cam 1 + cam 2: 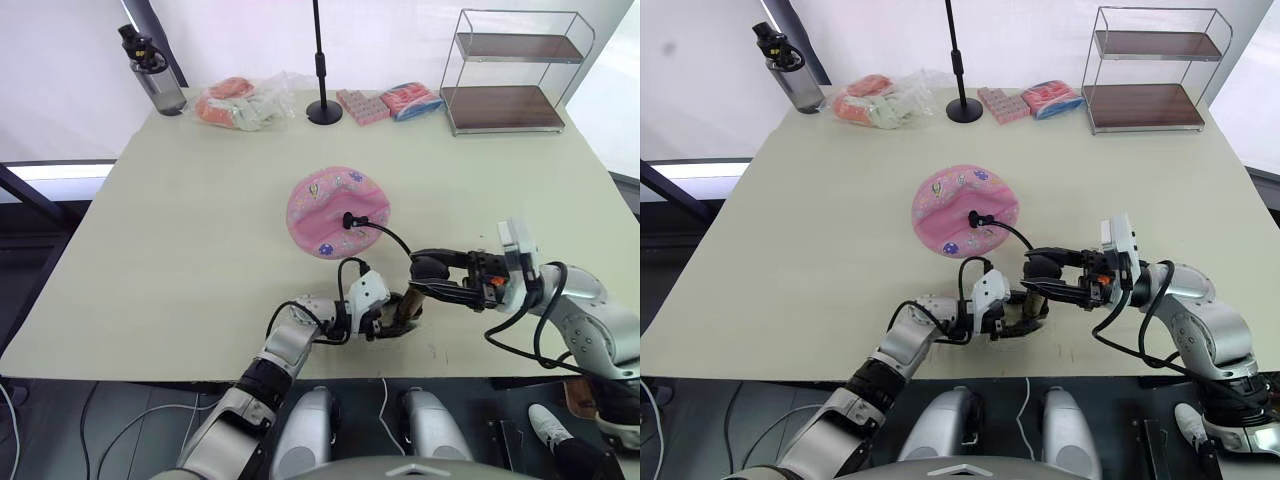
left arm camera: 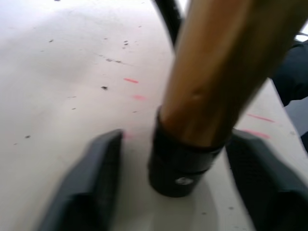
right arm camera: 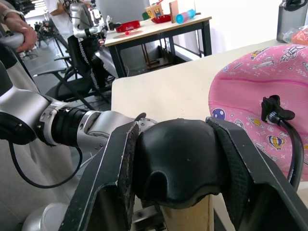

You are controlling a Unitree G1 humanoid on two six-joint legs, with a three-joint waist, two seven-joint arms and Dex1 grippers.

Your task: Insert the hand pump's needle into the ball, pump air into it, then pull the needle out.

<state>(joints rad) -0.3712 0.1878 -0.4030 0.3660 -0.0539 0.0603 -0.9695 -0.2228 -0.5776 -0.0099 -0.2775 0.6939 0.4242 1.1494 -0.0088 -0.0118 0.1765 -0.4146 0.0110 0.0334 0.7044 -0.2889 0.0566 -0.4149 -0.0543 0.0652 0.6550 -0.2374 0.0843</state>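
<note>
The pink ball (image 1: 325, 200), slack and dented, lies mid-table. A black fitting (image 1: 350, 220) on the thin black hose (image 1: 395, 240) sits in the ball's top; the needle itself is hidden inside. The hand pump (image 1: 408, 305) stands tilted near the table's front edge. In the left wrist view its bronze cylinder (image 2: 216, 72) ends in a black cap resting on the table. My left gripper (image 1: 390, 318) is open around that cap, with a gap on one side. My right gripper (image 1: 428, 278) is shut on the black T-handle (image 3: 175, 163).
Along the back edge stand a water bottle (image 1: 155, 75), plastic bags (image 1: 240, 103), a black stand base (image 1: 324, 110), pink packets (image 1: 385, 104) and a wire shelf (image 1: 510, 75). The table's front edge (image 1: 300, 378) runs just below both grippers. A person shows far off in the right wrist view.
</note>
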